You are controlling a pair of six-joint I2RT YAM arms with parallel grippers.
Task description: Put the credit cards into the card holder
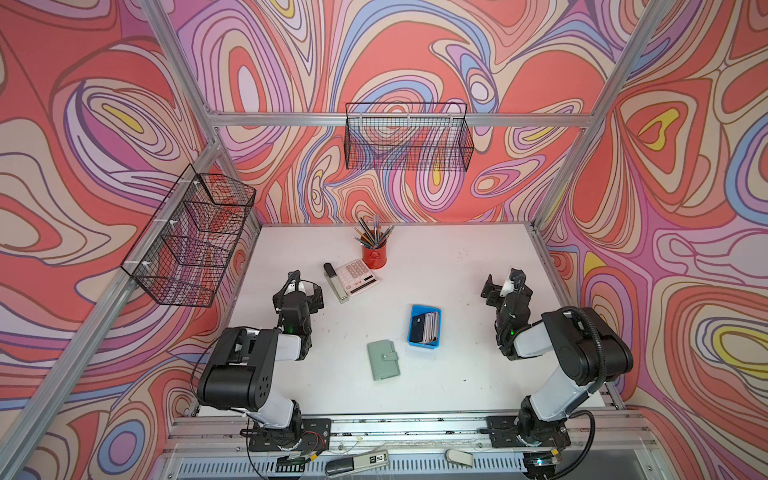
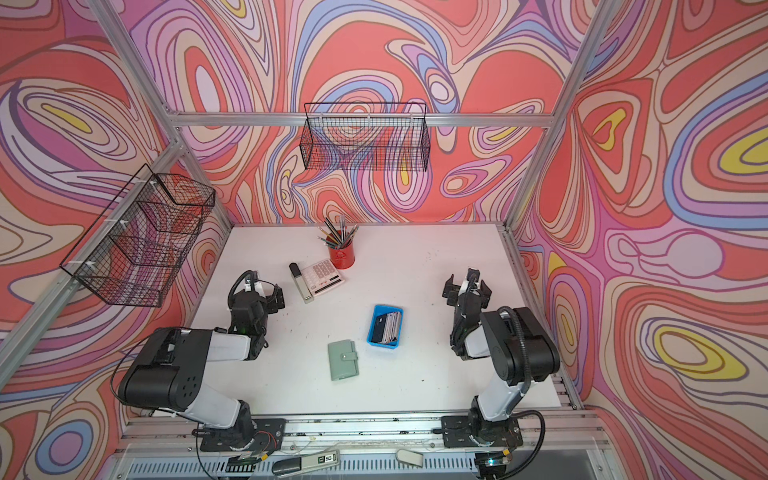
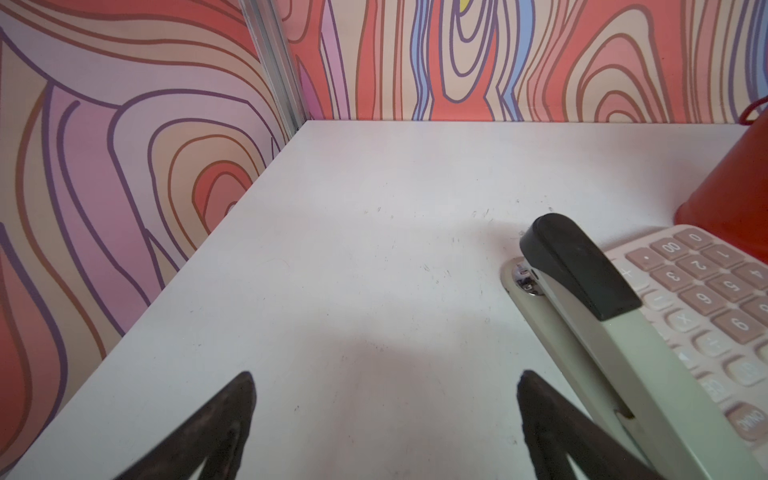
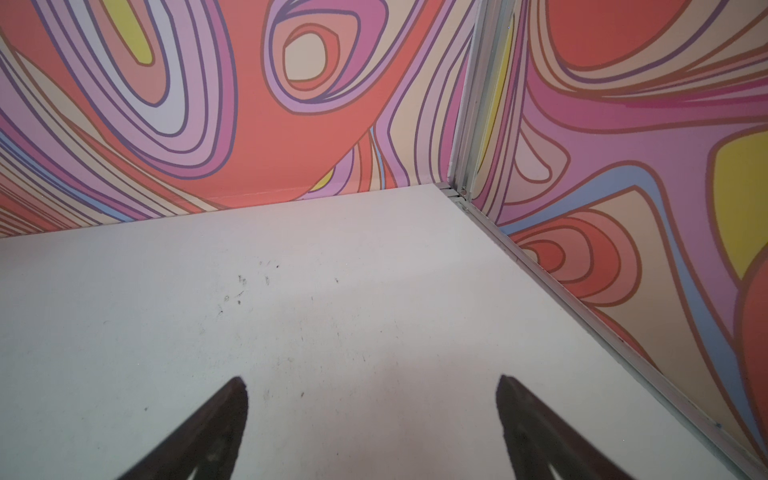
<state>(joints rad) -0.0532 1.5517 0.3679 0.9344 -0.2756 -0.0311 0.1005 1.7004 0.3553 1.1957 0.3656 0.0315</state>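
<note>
My left gripper (image 3: 384, 378) and right gripper (image 4: 372, 380) hang wide open, empty. Between and behind them the credit cards (image 1: 428, 328) lean on edge in a blue tray (image 1: 424, 308), probably for easy pinching. The card holder (image 1: 382, 359) lies snapped shut nearby.

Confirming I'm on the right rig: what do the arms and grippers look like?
The left arm and right arm have black joint housings, white link shells and black base plates. Black ribbed cable loops along the right arm. A green light glows on each forearm. The left gripper and right gripper have dark, tapered fingers.
</note>
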